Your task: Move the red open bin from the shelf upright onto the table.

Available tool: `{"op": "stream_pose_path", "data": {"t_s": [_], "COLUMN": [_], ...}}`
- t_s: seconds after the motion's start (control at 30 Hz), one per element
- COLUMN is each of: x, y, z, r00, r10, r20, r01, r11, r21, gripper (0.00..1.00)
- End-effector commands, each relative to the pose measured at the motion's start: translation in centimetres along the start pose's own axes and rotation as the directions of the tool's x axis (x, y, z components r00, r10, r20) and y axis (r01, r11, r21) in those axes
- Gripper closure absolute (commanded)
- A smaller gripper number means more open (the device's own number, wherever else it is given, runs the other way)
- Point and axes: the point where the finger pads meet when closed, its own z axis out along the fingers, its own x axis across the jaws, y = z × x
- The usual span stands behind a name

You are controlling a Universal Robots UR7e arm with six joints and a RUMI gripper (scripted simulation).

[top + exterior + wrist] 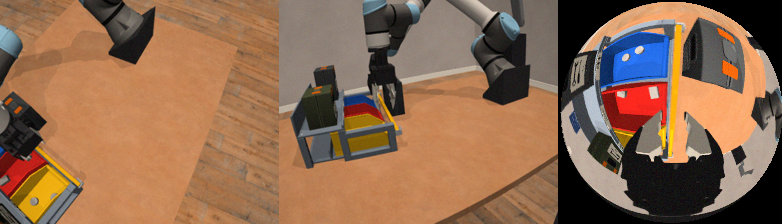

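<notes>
While the red open bin [22, 169] [363, 109] [638, 107] sat in its shelf, the bench [144, 128] [458, 144] [708, 105] spread widest across the exterior view. One arm [125, 29] [474, 9] reached from its mount at upper right to the shelf [68, 195] [370, 152] [594, 95] at left. A dark case [27, 109] [398, 99] [718, 55] stood just beyond the yellow bar [61, 166] [388, 112] [676, 75] along the shelf's front. The red bin lay between a blue bin [1, 150] [359, 100] [643, 67] and a yellow bin [35, 185] [363, 121] [622, 137], its long axis running back from the bar, toward the lower left in the top view.

Partly open and gripping nothing, the fingers [28, 157] [375, 93] stood over the bin's front end. The wrist view put the bin mostly left of them, one finger on its side of the bar, the other past it; their spacing appeared to follow the bin's length, suiting a pinch on its front wall.

Hard to read was the depth of the fingertips against that wall. The top view cut off the bin's far end at the left edge, leaving one grey part [4, 180] visible; the wrist view showed two pale ones.
</notes>
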Motion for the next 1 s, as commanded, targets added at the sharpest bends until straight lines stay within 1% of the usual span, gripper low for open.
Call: {"op": "stream_pose_path", "data": {"t_s": [0.0,0.33,0.37,0.97], "x": [-0.03,-0.03,-0.03,-0.03], "y": [0.00,0.00,0.00,0.00], "z": [-0.05,-0.05,-0.05,-0.05], "r00": [1.000,1.000,1.000,1.000], "r10": [0.000,0.000,0.000,0.000], "r20": [0.001,0.001,0.001,0.001], "r01": [0.000,0.000,0.000,0.000], "r11": [1.000,1.000,1.000,1.000], "r21": [0.000,0.000,0.000,0.000], "gripper": [0.74,0.74,1.00,1.00]}}
